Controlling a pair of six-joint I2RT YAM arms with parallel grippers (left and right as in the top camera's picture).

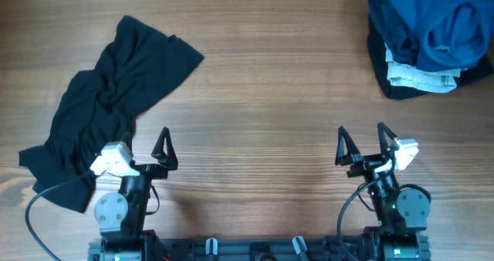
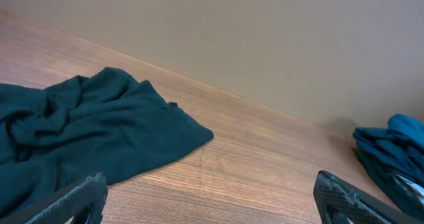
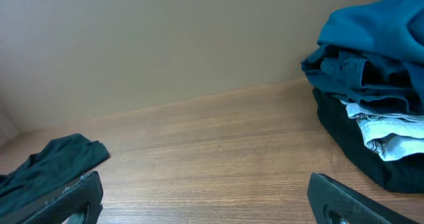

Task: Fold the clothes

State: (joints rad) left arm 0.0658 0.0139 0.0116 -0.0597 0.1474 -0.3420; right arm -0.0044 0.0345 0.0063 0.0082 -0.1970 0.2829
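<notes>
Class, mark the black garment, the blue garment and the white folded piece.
black garment (image 1: 108, 99), overhead view, its wrinkled middle.
blue garment (image 1: 432, 22), overhead view, its bunched top.
white folded piece (image 1: 415, 76), overhead view, exposed edge under the blue garment.

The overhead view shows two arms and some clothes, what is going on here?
Two robot arms wait at the near edge of a wooden table. The black garment to be folded lies crumpled on the left side, not yet folded. The left tool and the right tool are both open and hold nothing. A pile topped by a blue garment sits at the far right corner.
</notes>
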